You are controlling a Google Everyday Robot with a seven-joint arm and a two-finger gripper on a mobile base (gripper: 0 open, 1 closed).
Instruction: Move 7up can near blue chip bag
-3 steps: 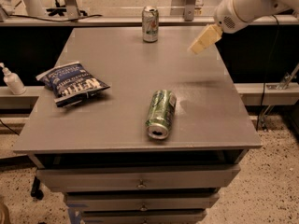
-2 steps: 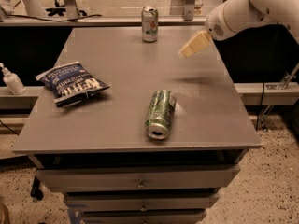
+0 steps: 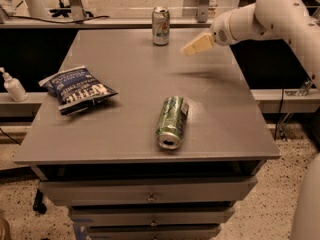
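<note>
The 7up can (image 3: 160,26), pale silver with faint green and red marks, stands upright at the back edge of the grey table (image 3: 125,59). The blue chip bag (image 3: 77,89), navy with white lettering, lies at the table's left side. My gripper (image 3: 193,46) hangs above the back right of the table, to the right of the 7up can and apart from it, holding nothing.
A darker green patterned can (image 3: 171,121) lies on its side near the table's front middle, open end toward the front edge. A white pump bottle (image 3: 13,85) stands on a lower ledge to the left. Drawers sit under the tabletop.
My gripper has moved left and slightly lower over the table, closer to the 7up can. The cans and the bag have not moved.
</note>
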